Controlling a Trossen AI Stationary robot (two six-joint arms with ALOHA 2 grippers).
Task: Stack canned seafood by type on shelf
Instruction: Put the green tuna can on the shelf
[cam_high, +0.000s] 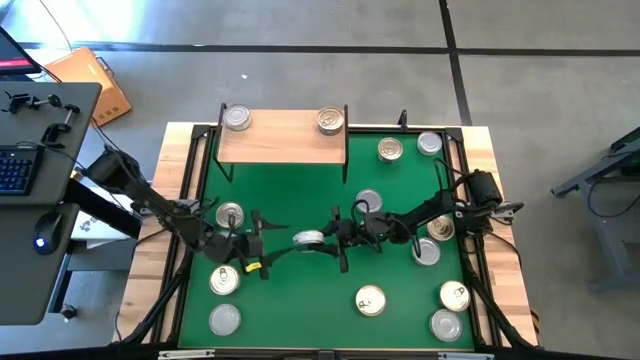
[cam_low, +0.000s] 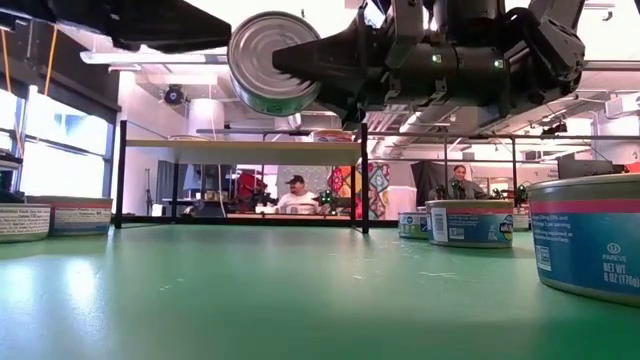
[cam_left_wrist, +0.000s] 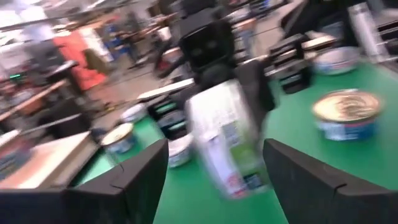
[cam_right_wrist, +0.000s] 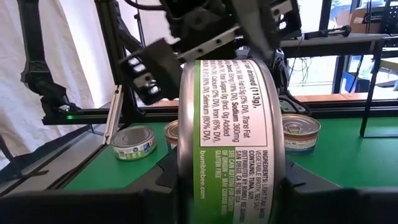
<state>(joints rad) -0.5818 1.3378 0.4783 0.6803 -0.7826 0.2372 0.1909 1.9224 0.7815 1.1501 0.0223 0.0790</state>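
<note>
A tin (cam_high: 308, 238) with a white and green label (cam_right_wrist: 230, 137) hangs on its edge above the middle of the green mat, with my right gripper (cam_high: 325, 238) shut on it. My left gripper (cam_high: 280, 238) stands open just left of the tin. Its fingers (cam_left_wrist: 134, 180) are open, still short of the tin (cam_left_wrist: 227, 143) and clear of it. The wooden shelf (cam_high: 283, 138) at the far edge carries a silver-lidded tin (cam_high: 237, 118) and a gold-lidded tin (cam_high: 331, 121) at its two far corners. My right gripper pinches the tin between its two fingers (cam_right_wrist: 298, 180), one on each flat end (cam_low: 262, 62). The fingers come level from the table's right. The tin stands on its edge with its label wall (cam_right_wrist: 231, 112) facing the wrist camera, lifted clear of the mat.
Several loose tins (cam_high: 229, 215) lie on the mat: near the left arm, at the near left (cam_high: 224, 281), at the near right (cam_high: 455, 296), under the right arm (cam_high: 427, 251) and at the far right (cam_high: 390, 150). The black frame (cam_high: 470, 200) edges the mat.
</note>
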